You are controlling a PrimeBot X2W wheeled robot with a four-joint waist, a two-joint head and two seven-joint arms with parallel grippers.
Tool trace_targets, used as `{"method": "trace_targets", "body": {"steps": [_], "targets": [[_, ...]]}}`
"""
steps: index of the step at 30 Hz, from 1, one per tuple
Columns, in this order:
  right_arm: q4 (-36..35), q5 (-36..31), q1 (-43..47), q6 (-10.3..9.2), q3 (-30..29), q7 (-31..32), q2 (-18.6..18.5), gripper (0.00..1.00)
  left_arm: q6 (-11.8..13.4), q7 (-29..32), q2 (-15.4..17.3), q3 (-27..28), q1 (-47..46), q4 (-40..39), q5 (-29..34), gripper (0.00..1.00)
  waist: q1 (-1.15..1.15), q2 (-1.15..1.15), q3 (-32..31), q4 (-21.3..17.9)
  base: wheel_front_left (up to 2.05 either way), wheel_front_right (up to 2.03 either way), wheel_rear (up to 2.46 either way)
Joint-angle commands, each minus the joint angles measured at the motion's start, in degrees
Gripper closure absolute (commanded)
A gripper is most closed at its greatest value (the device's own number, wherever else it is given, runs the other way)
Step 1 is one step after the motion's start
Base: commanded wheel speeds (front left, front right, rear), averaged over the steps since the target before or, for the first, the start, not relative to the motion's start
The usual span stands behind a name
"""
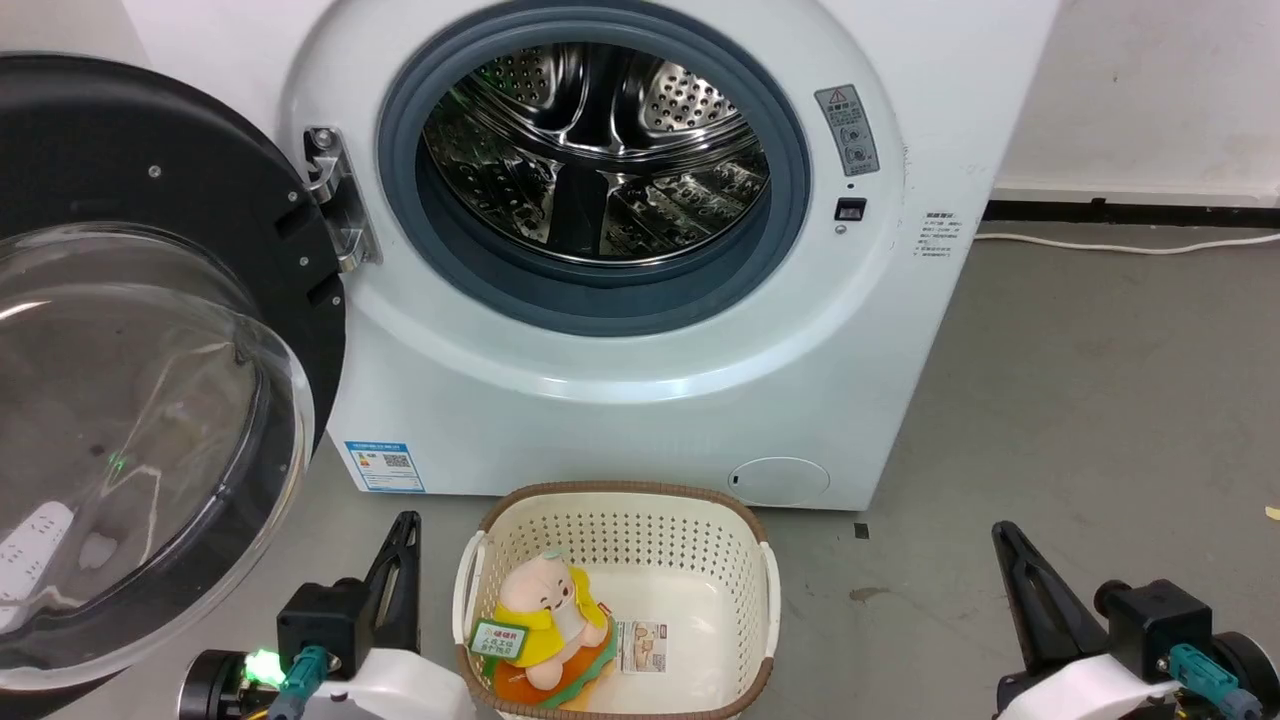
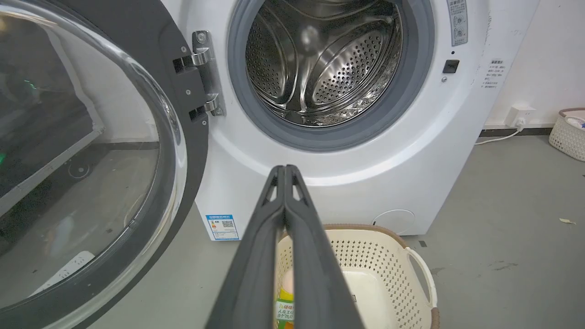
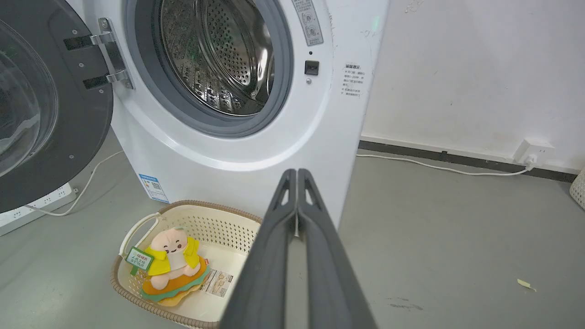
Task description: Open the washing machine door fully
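Head view: the washing machine door (image 1: 150,200) stands swung wide on its hinge (image 1: 335,200), to the left of the washing machine (image 1: 620,400), glass bowl bulging toward the camera. The drum mouth is fully bare, so the opening looks done or all but done. The left fingers (image 1: 398,570) and right fingers (image 1: 1030,600) sit low in front of the washer, apart from the door. Between them a basket (image 1: 620,497) with a soft toy (image 1: 545,615) stands just before the washer's foot, likely ready for loading.

Left wrist view: these fingers are pressed together and hold nothing. The blue label (image 2: 221,227) low on the washer's left carries a QR code; its print is too small to read.

Right wrist view: the fingers are pressed together here too, and empty. The grey sticker (image 3: 307,20) to the right of the drum bears symbols, and the toy's green tag (image 3: 139,260) has white characters; neither is legible.
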Motion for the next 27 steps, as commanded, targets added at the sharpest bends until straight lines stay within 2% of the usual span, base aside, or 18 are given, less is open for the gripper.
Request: {"method": "trace_targets", "body": {"steps": [1, 27], "targets": [[-0.44, -0.27, -1.07, 0.04, 0.16, 0.34, 0.15, 1.00, -0.14, 0.29, -0.04, 0.43, -0.63, -0.37, 0.54, 1.00, 0.00, 0.00, 0.00, -0.04, 0.00, 0.00, 0.00], [-1.07, -1.71, -2.65, 0.05, 1.19, 3.63, 0.20, 1.00, -0.32, 3.57, -0.37, 2.30, -1.10, -1.44, 1.47, 1.00, 0.00, 0.00, -0.03, -0.98, 0.00, 0.00, 0.00]]}}
